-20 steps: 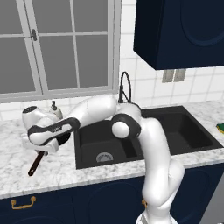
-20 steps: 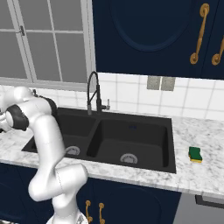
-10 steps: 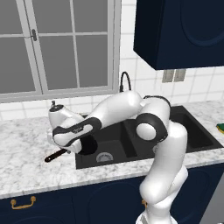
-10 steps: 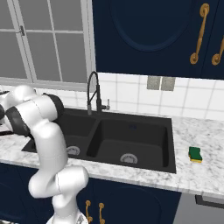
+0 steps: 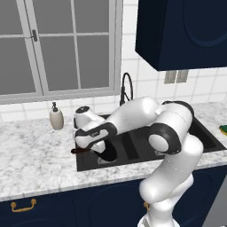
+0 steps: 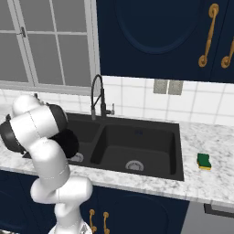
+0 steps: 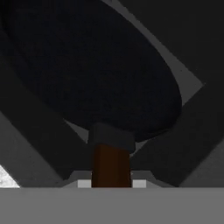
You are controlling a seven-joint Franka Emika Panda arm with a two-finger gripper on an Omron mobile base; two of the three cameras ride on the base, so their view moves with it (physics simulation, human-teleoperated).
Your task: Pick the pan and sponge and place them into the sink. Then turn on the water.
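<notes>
The black pan (image 5: 107,153) hangs tilted over the left basin of the black sink (image 5: 206,133), low inside it. My gripper (image 5: 90,148) is shut on its reddish-brown handle (image 5: 75,150), whose end pokes out to the left. In the hand view the handle (image 7: 111,164) runs up from between my fingertips (image 7: 83,183) to the dark round pan (image 7: 87,70). From the right, the pan (image 6: 68,142) shows behind my arm, above the left drain. The yellow and green sponge (image 6: 204,161) lies on the counter right of the sink (image 6: 141,139). No water runs from the faucet (image 6: 97,93).
A beige soap dispenser (image 5: 56,117) stands on the marble counter at the back left, under the window. The coil faucet (image 5: 126,88) rises behind the divider between the basins. The sponge (image 5: 223,130) sits at the far right edge. Dark cabinets hang above.
My arm has swung right, carrying the pan off the left counter to over the sink's left basin and lower into it. The sponge has not moved.
</notes>
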